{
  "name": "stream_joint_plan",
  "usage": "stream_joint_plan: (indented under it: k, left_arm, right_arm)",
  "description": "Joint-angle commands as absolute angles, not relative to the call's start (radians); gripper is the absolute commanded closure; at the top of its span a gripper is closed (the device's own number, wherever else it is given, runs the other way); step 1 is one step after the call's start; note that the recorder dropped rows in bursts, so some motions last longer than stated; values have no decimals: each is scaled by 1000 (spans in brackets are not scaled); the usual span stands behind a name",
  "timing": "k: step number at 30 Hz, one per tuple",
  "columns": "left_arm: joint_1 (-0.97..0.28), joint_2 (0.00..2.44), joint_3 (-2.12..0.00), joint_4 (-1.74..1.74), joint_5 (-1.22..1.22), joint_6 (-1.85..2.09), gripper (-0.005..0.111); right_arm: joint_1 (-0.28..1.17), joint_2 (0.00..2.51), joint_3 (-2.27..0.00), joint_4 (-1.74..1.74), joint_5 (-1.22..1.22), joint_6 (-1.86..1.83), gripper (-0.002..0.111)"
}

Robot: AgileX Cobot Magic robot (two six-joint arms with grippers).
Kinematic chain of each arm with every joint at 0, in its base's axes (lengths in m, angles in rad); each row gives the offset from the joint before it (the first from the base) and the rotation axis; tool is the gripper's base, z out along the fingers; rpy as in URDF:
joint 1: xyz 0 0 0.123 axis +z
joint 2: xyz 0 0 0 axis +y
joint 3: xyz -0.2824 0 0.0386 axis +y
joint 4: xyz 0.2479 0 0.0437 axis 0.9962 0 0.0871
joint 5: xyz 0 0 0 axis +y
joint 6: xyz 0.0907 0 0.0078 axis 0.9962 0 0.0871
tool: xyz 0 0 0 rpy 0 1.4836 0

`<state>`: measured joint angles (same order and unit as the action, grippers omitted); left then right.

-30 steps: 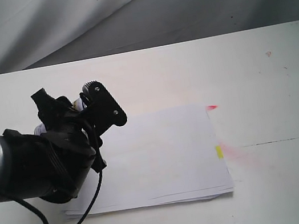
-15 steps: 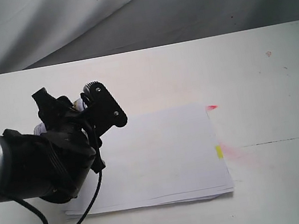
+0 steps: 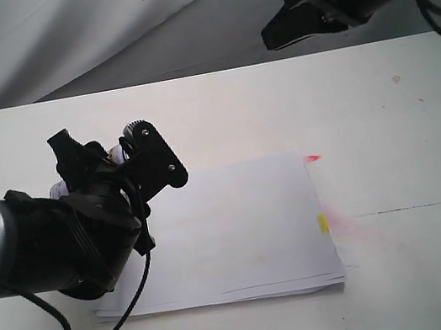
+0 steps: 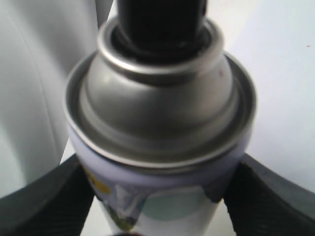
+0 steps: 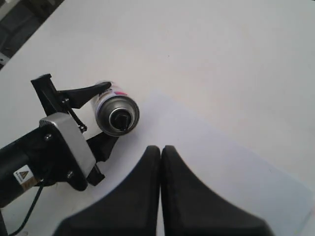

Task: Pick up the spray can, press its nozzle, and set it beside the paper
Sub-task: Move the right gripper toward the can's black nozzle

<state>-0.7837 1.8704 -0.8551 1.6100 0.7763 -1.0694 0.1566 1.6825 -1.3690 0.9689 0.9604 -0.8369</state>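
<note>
Where left claw grasps it, spray can sits between the jaws | right claw clenched, apart

Your left gripper is clamped on the spray can, with one black finger pressed against each side of the can's body just below its shoulder. The dark forearm runs back low behind the gripper. Your right gripper has both fingers pressed flat together with nothing between them. It is raised and well apart from the left pincer, its tips aimed roughly toward it.
</note>
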Motion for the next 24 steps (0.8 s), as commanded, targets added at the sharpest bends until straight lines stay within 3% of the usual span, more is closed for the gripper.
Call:
stream_joint_plan:
  k: [1, 24]
  left_arm:
    - [-789, 1861, -866, 1640, 815, -1082, 107]
    - [-789, 1861, -866, 1631, 815, -1124, 107]
  right_arm:
    - [141, 1777, -1376, 1065, 979, -990, 108]
    - [141, 2000, -1374, 1257, 1062, -1321, 108]
